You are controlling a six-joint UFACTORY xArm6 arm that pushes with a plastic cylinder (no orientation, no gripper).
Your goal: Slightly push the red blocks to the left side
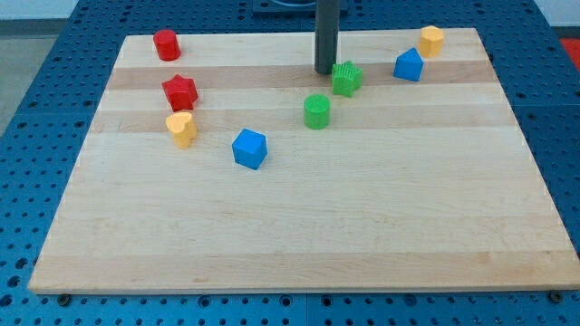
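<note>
My tip [325, 71] rests just beside the green star block [346, 78], well right of the red cylinder [166, 44] and red star [179, 91] at the board's left. No jaws exist. Best approach: circle to their right sides, nudge gently leftward.

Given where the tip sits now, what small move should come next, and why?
Probably travel toward the view's left: my tip stands beside the green star block, far right of the red star block and red cylinder, touching neither.
</note>
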